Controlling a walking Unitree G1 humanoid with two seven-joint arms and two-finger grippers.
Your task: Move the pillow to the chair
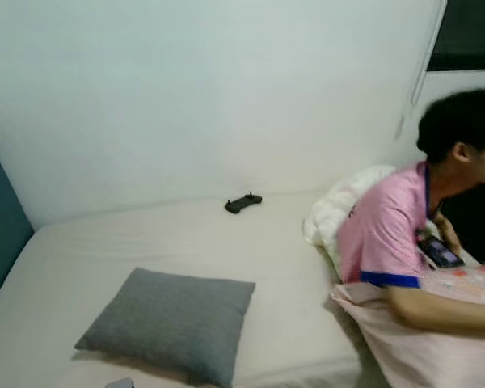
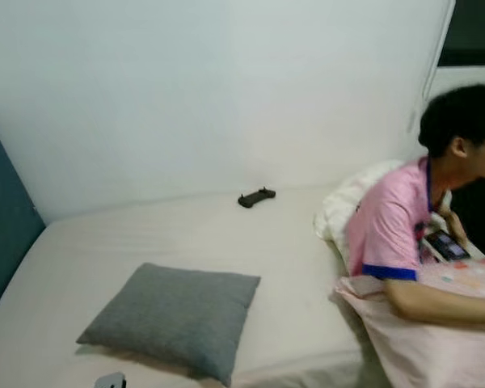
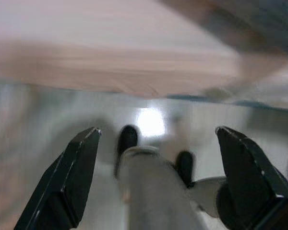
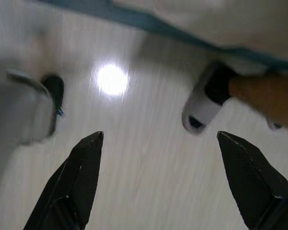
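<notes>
Grey pillow (image 1: 170,322) lies flat on the bed (image 1: 283,267) at seven o'clock, nearer the left gripper (image 3: 156,139), which like the right gripper (image 4: 158,139) hangs released and empty over the floor (image 4: 149,191)

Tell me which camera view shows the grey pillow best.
The left eye view: the grey pillow lies whole and unobstructed on the bed, all four corners visible. The right eye view shows the same pillow equally whole. Both wrist views point at the floor, their pincers open.
</notes>
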